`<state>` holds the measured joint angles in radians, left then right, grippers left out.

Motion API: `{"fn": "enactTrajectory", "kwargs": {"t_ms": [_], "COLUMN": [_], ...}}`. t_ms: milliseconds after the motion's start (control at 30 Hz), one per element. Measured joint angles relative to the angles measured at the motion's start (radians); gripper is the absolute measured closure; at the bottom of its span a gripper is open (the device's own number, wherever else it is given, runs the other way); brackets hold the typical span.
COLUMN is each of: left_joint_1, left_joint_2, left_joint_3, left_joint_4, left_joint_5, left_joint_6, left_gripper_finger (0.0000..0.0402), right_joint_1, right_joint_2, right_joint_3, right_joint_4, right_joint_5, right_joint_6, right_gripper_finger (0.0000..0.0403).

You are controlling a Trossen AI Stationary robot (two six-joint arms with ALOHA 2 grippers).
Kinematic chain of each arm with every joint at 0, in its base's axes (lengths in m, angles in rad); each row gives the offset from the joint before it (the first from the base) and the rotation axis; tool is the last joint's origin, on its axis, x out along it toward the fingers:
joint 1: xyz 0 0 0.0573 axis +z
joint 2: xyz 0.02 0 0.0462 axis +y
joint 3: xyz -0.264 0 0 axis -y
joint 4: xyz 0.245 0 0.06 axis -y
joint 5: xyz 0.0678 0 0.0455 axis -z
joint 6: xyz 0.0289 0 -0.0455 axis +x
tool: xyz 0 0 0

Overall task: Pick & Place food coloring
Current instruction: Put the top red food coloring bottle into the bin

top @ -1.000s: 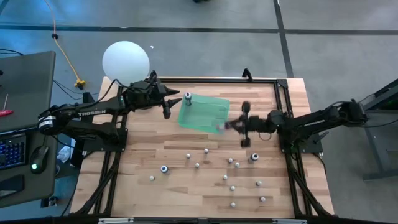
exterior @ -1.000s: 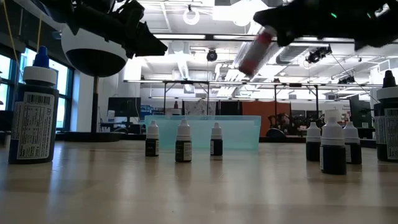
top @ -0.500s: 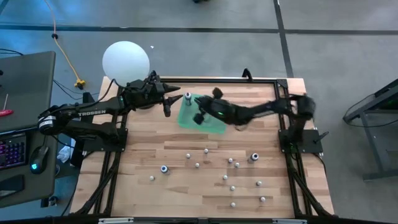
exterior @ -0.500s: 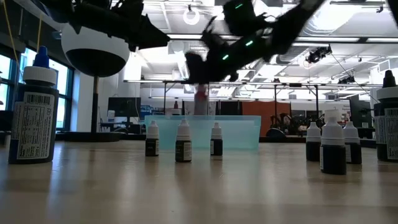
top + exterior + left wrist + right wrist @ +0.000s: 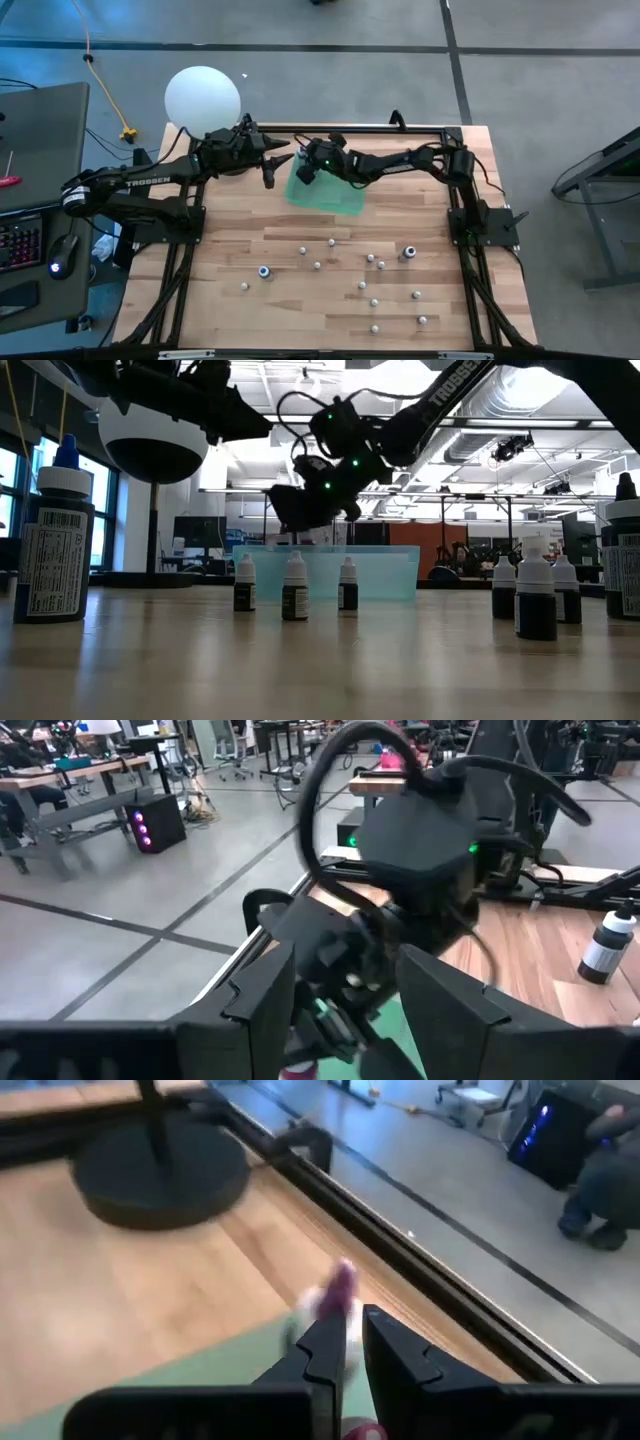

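- Reaching farther across than half a second ago, the right gripper (image 5: 303,170) now hangs over the green tray's (image 5: 340,195) far-left corner; its fingers (image 5: 318,1350) sit nearly closed, a pink-topped bottle (image 5: 340,1294) just beyond them
- the left gripper (image 5: 278,160) stays beside the tray, fingers spread, holding nothing
- small bottles (image 5: 372,301) remain scattered on the table (image 5: 300,300)

dark arms (image 5: 140,185) — white trossen lettering, looping black cables, green lights.
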<state>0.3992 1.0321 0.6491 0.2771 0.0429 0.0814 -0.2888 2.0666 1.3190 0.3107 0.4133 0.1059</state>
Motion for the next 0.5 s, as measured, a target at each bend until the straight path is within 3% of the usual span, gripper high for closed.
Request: {"fn": "enactTrajectory", "kwargs": {"t_ms": [267,500], "left_joint_1": [0.0,0.0], "left_joint_2": [0.0,0.0], "left_joint_3": [0.0,0.0], "left_joint_4": [0.0,0.0], "left_joint_5": [0.001,0.001], "left_joint_6": [0.0,0.0], "left_gripper_finger": [0.0229,0.0229], "right_joint_1": [-0.026,-0.015], "right_joint_2": [-0.003,-0.034], "right_joint_3": [0.002,0.001], "right_joint_4": [-0.025,-0.027], "right_joint_5": [-0.057,0.001], "right_joint_6": [0.0,-0.11], "right_gripper_finger": [0.0371,0.0332]}}
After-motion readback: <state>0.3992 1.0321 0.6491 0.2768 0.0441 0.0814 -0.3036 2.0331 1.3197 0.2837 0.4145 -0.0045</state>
